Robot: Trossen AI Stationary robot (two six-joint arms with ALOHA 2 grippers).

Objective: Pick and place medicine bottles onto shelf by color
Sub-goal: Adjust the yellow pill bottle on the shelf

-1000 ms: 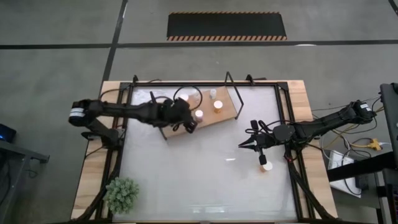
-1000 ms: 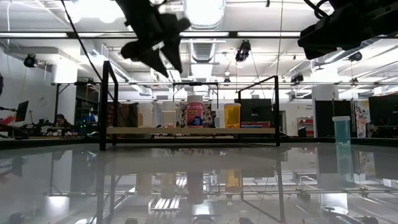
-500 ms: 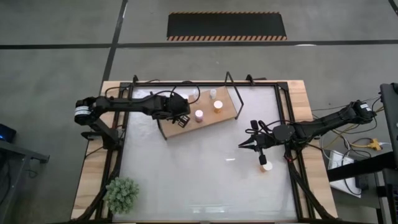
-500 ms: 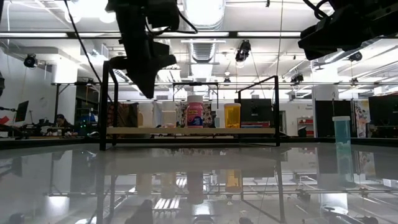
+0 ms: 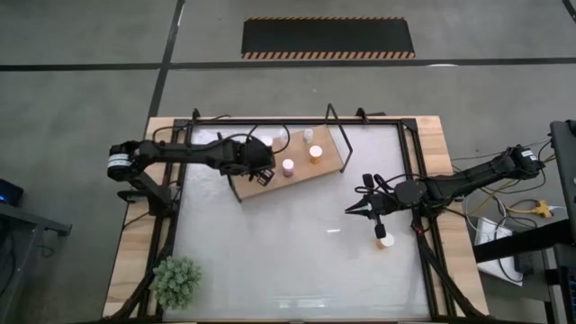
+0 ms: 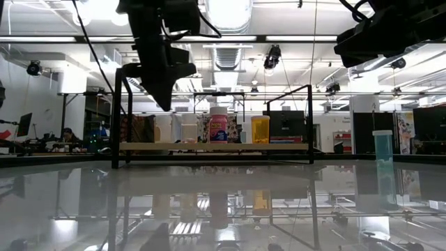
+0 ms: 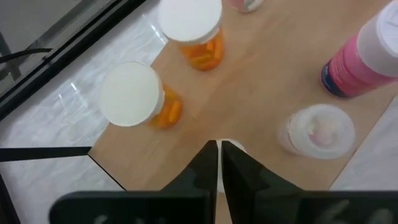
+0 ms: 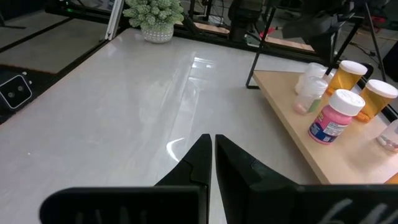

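The shelf (image 5: 301,171) is a light wooden board with black wire end frames, lying at the table's far middle. On it stand three orange bottles (image 7: 134,99) (image 7: 191,28), a pink one (image 5: 288,166) and three clear ones (image 7: 316,127), all on their bases. My left gripper (image 5: 262,173) hangs shut and empty above the board's left end, beside these bottles. My right gripper (image 5: 355,209) is shut and empty over the table's right half. One more white-capped bottle (image 5: 386,240) stands on the table near the right arm.
A small potted plant (image 5: 176,280) sits at the table's near left corner. The shelf's wire end frames (image 6: 120,115) (image 6: 309,122) rise at both ends of the board. The pale tabletop (image 5: 288,261) has a black rim.
My left gripper has drawn back from the pink bottle toward the table's left edge, turned a little, still slanting, and shut with nothing in it. The bottles on the shelf have stayed where they were.
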